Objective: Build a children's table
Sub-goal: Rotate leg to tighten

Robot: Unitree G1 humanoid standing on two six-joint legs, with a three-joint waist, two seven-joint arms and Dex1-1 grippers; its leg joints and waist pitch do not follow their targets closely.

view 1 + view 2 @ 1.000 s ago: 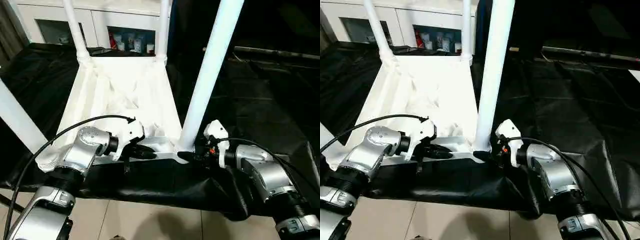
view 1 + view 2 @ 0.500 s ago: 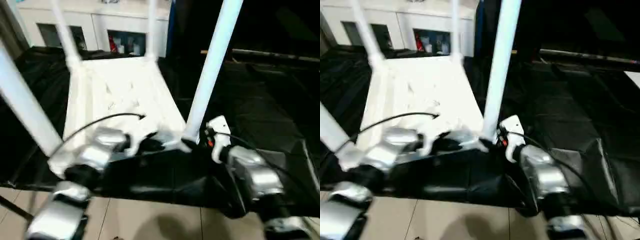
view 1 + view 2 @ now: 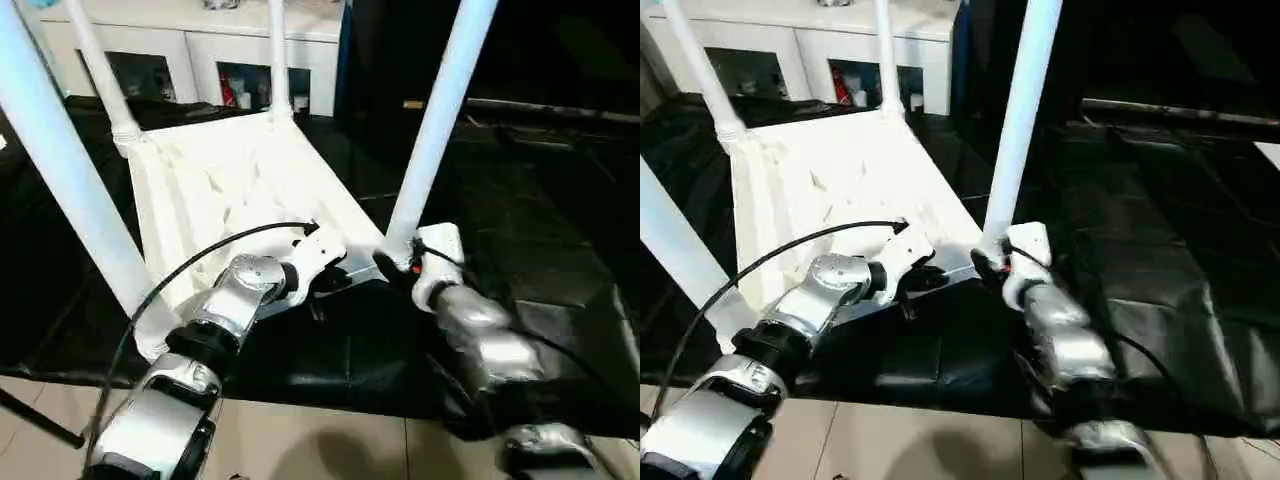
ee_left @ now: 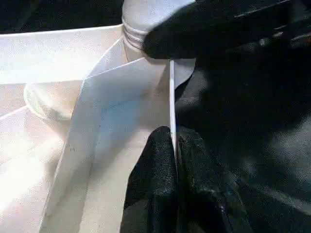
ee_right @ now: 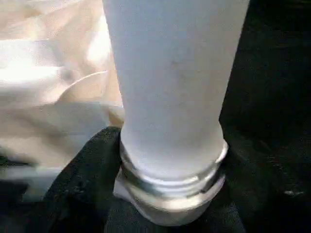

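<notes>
**Both grippers work the near right corner**

The top (image 3: 230, 190) lies ribs-up on a black sheet (image 3: 540, 230), so the legs stand upward from its corner sockets. Nearest, the left gripper (image 4: 174, 145) is pinched tight on the thin near rim, probably to steady the top. Just beside it, the right gripper (image 3: 392, 268) has its fingers (image 5: 92, 165) closed round the base of the near right leg (image 3: 435, 120), at the threaded collar (likely to turn or seat it). Farther back, two more legs rise before a cabinet (image 3: 200, 40).
</notes>
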